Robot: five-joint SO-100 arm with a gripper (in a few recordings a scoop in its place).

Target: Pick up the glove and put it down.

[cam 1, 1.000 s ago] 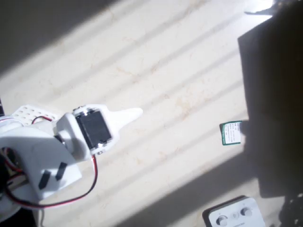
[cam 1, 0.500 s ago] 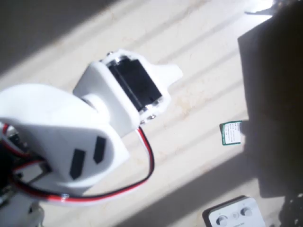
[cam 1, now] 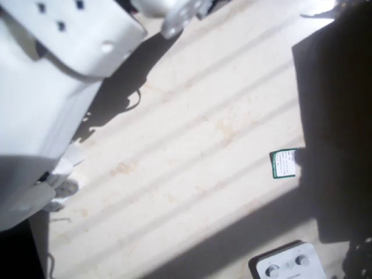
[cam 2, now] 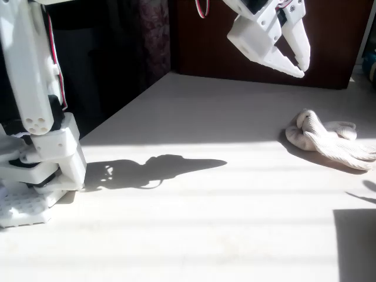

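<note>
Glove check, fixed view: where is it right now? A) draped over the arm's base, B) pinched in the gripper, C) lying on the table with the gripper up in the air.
C: the glove lies crumpled on the table, while the gripper hangs high above with nothing between its fingers.

No text can be read. In the overhead view the small green-and-white card [cam 1: 283, 164] bears print too tiny and blurred to make out, and the white box with round knobs [cam 1: 286, 265] carries faint, illegible marks.
</note>
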